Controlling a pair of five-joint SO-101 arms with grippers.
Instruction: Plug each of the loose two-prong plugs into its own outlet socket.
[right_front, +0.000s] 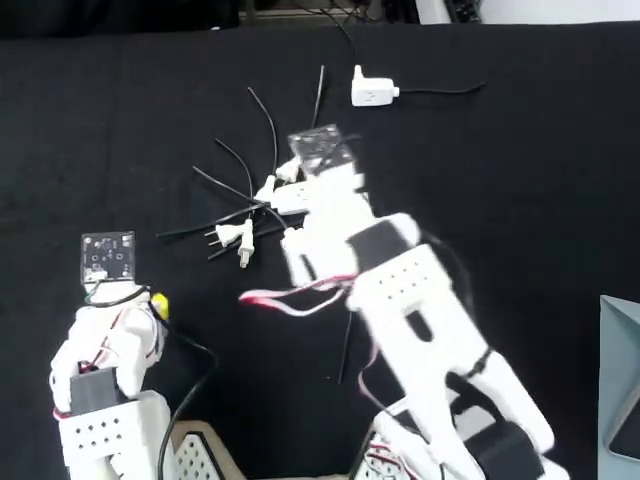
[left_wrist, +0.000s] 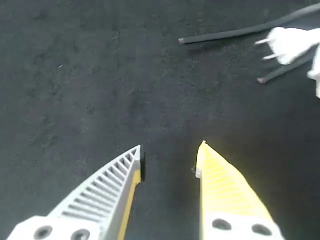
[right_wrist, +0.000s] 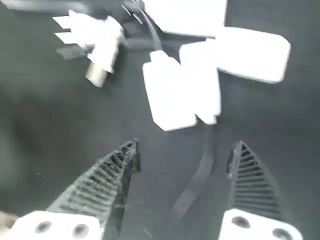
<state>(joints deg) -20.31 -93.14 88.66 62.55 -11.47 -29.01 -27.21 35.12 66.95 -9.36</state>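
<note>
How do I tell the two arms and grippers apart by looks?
The left arm and the right arm are both white with black motors. The left gripper has one yellow finger and one pale grey ribbed finger. The right gripper has two black ribbed fingers on white bases, and red and white wires loop off its arm.

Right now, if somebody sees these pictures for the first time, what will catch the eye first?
The tangle of white two-prong plugs and black cords at the middle of the black table draws the eye first, with the right hand open just above it. One white outlet socket lies alone at the far edge, and the left hand hangs open over bare table at the near left.
</note>
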